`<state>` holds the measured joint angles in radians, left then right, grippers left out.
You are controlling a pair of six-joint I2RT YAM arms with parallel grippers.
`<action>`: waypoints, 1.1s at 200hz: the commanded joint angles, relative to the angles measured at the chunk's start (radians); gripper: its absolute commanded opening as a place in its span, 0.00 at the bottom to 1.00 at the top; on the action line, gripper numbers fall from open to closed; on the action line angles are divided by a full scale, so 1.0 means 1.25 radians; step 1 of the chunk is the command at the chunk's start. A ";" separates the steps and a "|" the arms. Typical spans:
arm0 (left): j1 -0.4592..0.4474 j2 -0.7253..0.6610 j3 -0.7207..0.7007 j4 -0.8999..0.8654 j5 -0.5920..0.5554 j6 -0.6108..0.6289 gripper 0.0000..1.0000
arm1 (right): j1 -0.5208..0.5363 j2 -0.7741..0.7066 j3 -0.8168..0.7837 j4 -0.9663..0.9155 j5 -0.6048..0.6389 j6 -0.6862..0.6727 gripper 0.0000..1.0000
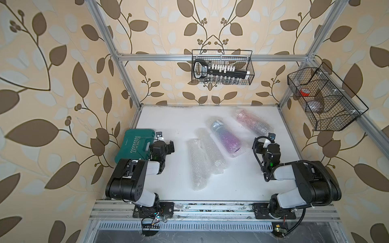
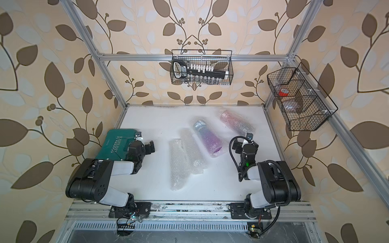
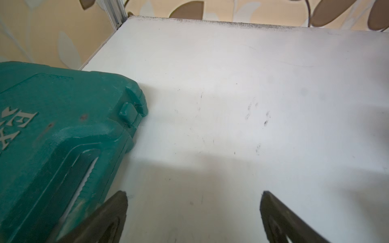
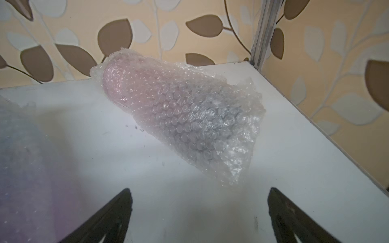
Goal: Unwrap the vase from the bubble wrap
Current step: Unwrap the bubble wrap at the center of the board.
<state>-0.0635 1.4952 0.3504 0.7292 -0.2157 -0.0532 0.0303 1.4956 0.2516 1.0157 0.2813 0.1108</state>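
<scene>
Both your grippers are released and hold nothing. In the wrist views the left gripper (image 3: 194,193) has its jaws spread wide over the bare table (image 3: 231,73), and the right gripper (image 4: 200,189) is spread just as wide with nothing between. In both top views the arms sit folded back at the lower left and lower right of the table, which leaves the middle open to a reach from either side.

The work lies at the centre and toward the upper right of the white surface. The purple vase (image 1: 228,138) lies slanted on its side, fully sleeved in bubble wrap (image 1: 235,152), and the loose end of the wrap juts out toward your right arm. The pink vase (image 4: 160,101) lies further back near the rear right corner, likewise wrapped. Your right wrist camera looks straight at the crumpled open end of its wrap, and I judge that flap the natural place to pinch.

Two whitish bundles (image 1: 202,164) lie side by side just left of the purple vase, and what they hold cannot be told. The green case (image 1: 135,144) beside your left gripper plays no part here. Nothing is unwrapped yet
</scene>
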 commanded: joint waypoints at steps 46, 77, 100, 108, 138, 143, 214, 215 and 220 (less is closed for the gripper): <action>0.010 0.000 0.023 0.022 0.009 0.013 0.99 | -0.003 0.012 0.019 0.018 0.011 -0.005 0.99; 0.010 0.000 0.022 0.021 0.009 0.013 0.99 | -0.003 0.012 0.019 0.017 0.011 -0.005 0.99; 0.010 0.001 0.022 0.021 0.009 0.013 0.99 | -0.003 0.011 0.019 0.018 0.011 -0.005 0.99; 0.010 0.002 0.022 0.021 0.009 0.013 0.99 | -0.003 0.012 0.020 0.017 0.011 -0.005 0.99; 0.009 0.001 0.022 0.022 0.009 0.013 0.99 | -0.003 0.011 0.020 0.017 0.010 -0.005 0.99; 0.009 0.000 0.022 0.022 0.009 0.013 0.99 | -0.003 0.010 0.018 0.018 0.011 -0.005 0.99; 0.009 0.000 0.022 0.022 0.009 0.013 0.99 | -0.002 0.005 0.008 0.035 0.012 -0.008 0.99; 0.009 0.000 0.022 0.022 0.009 0.013 0.99 | -0.003 0.005 0.008 0.035 0.011 -0.008 0.99; 0.010 0.000 0.022 0.022 0.009 0.014 0.99 | -0.002 0.004 0.008 0.034 0.011 -0.007 0.99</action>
<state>-0.0635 1.4952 0.3504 0.7292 -0.2157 -0.0532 0.0303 1.4956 0.2520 1.0332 0.2813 0.1101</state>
